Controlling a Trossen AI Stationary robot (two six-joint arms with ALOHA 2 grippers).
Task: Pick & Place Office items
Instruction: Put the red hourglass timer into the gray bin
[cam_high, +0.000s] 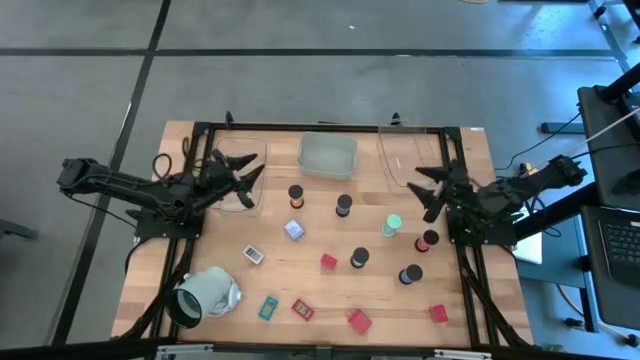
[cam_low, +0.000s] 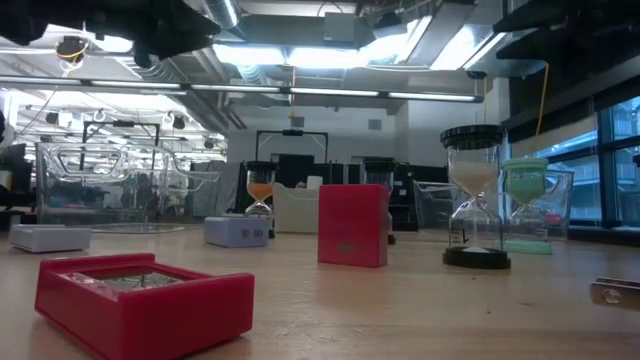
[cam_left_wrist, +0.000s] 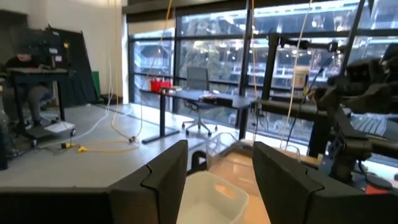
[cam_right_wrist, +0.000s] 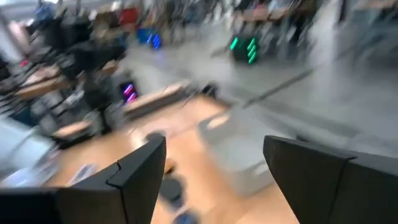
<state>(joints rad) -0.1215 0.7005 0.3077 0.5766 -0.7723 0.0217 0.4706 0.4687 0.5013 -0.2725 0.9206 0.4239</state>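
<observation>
The office items lie scattered on the wooden table in the high view. Among them are short black cylinders (cam_high: 344, 205), one green-topped (cam_high: 392, 224) and one with red sand (cam_high: 428, 240). There are also a pale blue cube (cam_high: 294, 229), red blocks (cam_high: 359, 320), a teal rectangle (cam_high: 268, 307) and a white rectangle (cam_high: 253, 255). In the low view the cylinders show as small hourglasses (cam_low: 475, 200). My left gripper (cam_high: 245, 172) hovers open at the table's far left. My right gripper (cam_high: 420, 192) hovers open at the far right, above the green-topped piece. Both wrist views show spread fingers holding nothing.
A grey-green tray (cam_high: 327, 155) sits at the far middle of the table and shows past the left fingers (cam_left_wrist: 214, 199). Clear trays stand by each gripper (cam_high: 405, 160). A large mint-white hollow cylinder (cam_high: 205, 295) lies on its side near the near-left corner. A person sits at a desk (cam_left_wrist: 28, 74) in the room behind.
</observation>
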